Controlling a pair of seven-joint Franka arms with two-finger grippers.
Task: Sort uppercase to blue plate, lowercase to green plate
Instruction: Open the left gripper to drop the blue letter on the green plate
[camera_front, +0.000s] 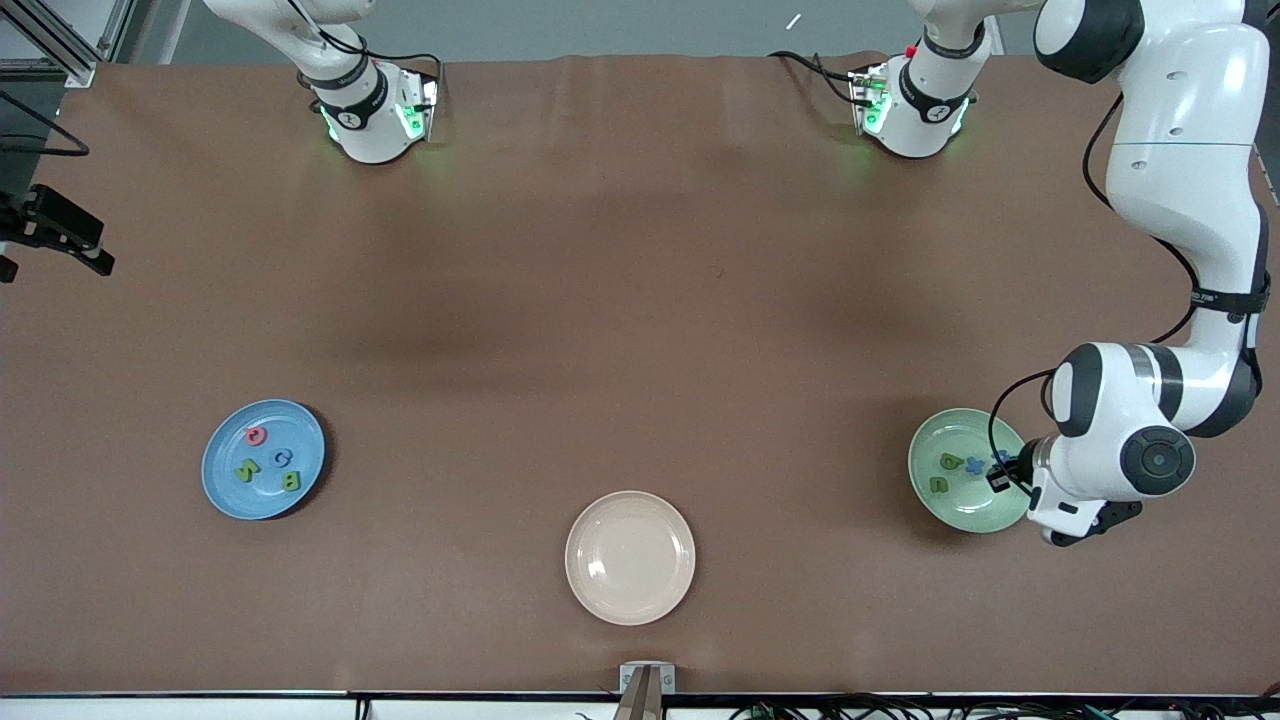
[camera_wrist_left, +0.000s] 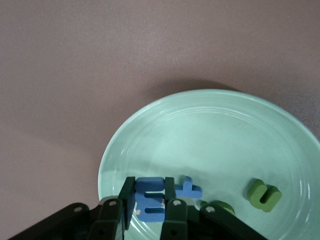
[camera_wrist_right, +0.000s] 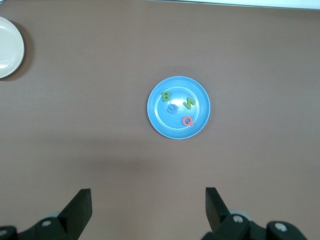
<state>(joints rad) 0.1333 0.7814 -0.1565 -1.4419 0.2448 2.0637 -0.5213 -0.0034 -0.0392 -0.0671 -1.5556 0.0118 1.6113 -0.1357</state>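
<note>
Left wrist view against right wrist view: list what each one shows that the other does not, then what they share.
Left wrist only: the left gripper shut on the blue m over the green plate, with the blue x and green n lying in it.

Right wrist only: the open right gripper, the blue plate holding the four capitals, and the cream plate.

Both: the brown table.

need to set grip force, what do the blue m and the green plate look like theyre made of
Blue m, pinched between the left tool's fingers: thick, matte, blunt-edged, likely soft foam. Green plate: glossy, with soft highlights and faint rings; glazed ceramic or hard plastic, can't tell which.
</note>
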